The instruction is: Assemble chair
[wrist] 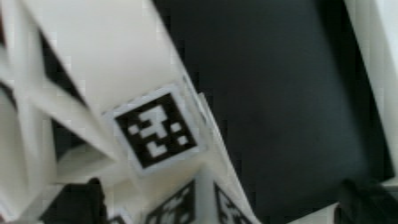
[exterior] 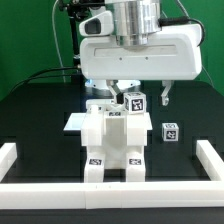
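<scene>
three long plain white border rails (exterior: 110, 190) line the left, bottom and right of the black table (exterior: 40, 120). one small white tagged cube (exterior: 170, 132) sits loose, right of centre. one chunky white blocky plastic chair assembly (exterior: 112, 145) stands at centre. just above it, the gripper (exterior: 141, 95) hangs with its jaws spread wide, gripping nothing, and its broad white body blocks the area behind.
</scene>
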`<state>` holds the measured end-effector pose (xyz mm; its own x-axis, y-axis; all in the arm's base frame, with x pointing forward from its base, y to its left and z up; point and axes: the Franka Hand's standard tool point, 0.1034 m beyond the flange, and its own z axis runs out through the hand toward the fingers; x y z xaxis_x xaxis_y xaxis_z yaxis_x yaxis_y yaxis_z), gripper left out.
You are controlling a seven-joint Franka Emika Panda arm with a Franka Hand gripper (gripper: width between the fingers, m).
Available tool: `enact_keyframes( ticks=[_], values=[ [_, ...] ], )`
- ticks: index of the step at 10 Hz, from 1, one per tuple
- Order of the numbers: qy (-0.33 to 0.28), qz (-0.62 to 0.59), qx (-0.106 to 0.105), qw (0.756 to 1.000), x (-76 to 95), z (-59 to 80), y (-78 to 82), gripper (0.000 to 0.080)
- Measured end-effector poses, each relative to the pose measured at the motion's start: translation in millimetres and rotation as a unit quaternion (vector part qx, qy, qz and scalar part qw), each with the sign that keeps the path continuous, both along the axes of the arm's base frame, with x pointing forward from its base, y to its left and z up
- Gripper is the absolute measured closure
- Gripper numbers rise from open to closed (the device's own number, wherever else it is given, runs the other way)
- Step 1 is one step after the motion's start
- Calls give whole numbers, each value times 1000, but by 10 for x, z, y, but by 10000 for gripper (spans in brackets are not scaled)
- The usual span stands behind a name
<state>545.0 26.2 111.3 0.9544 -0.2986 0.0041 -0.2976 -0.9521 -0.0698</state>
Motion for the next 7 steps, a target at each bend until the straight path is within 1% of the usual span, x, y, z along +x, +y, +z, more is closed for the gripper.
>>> enact_keyframes(
  ticks=[1,2,4,5,6,7],
  values=[
    [-16,99,-12,995,46,7,-53,151],
    [-26,168,-22,985,88,22,-80,151],
    [-24,153,-22,988,80,14,-80,151],
    [-24,145,-21,989,80,14,-79,239],
    [-21,94,-18,995,79,12,-72,448],
    [-20,63,-16,998,79,11,-71,448]
  ],
)
